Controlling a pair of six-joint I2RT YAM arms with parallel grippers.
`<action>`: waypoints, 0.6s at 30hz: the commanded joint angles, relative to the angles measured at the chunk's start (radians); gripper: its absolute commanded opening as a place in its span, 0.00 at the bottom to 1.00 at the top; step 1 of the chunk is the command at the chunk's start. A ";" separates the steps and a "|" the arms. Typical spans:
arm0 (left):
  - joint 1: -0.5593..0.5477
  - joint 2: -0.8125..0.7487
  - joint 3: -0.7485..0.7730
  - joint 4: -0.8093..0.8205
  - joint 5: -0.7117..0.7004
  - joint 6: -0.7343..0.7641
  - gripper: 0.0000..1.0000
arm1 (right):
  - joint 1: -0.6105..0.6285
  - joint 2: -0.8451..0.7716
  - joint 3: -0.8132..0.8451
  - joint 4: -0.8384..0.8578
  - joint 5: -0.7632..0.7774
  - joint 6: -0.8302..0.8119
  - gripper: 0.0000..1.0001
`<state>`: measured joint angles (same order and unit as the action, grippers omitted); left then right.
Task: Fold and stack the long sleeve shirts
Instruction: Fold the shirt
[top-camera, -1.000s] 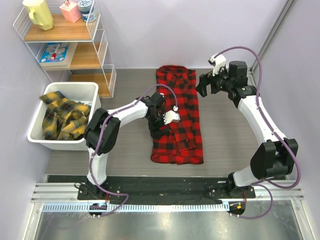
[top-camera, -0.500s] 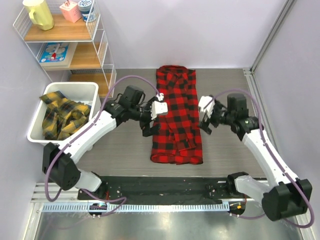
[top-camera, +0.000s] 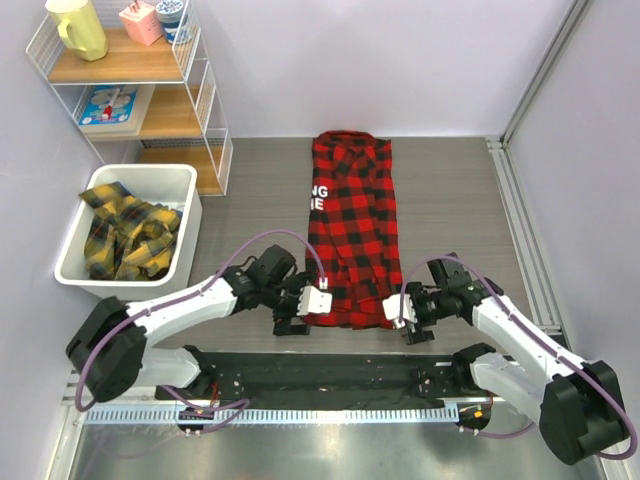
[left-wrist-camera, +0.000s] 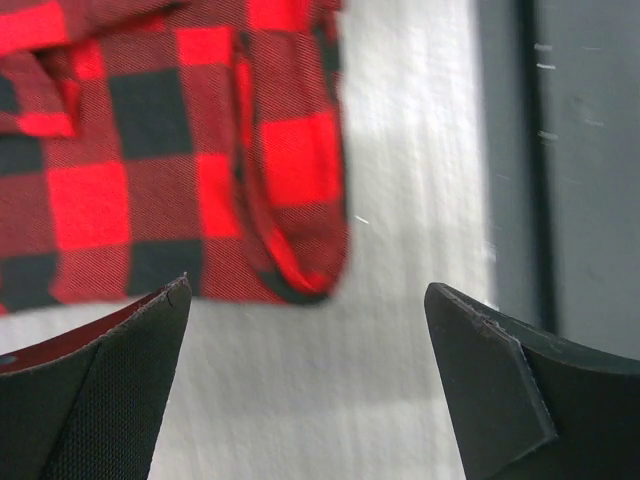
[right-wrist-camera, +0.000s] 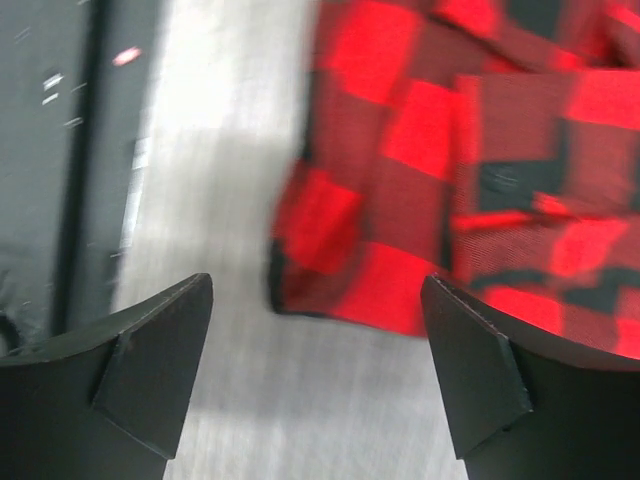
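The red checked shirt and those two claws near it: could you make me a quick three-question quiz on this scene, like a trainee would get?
1. True or false: the left gripper and the right gripper are both clamped shut on the red-and-black shirt.
2. Where are the yellow-and-black shirts? A. on the red-and-black shirt. B. in the white bin. C. in the right gripper.
3. Which end of the red-and-black shirt lies nearest the two grippers?

Key: 1. False, both stand open, each at a near corner. 2. B. 3. The hem; the collar is at the far end.
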<state>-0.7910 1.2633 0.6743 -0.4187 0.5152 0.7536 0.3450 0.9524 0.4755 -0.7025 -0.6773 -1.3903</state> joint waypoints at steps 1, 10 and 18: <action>-0.040 0.060 -0.015 0.234 -0.086 0.021 1.00 | 0.034 -0.038 -0.077 0.032 -0.015 -0.139 0.86; -0.128 0.174 -0.015 0.258 -0.130 0.128 0.73 | 0.068 0.071 -0.117 0.207 0.061 -0.089 0.67; -0.148 0.291 0.080 0.186 -0.202 0.127 0.61 | 0.084 0.120 -0.136 0.274 0.160 -0.067 0.46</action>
<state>-0.9306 1.4990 0.7197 -0.2127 0.3744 0.8490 0.4156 1.0309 0.3813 -0.4824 -0.6670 -1.4601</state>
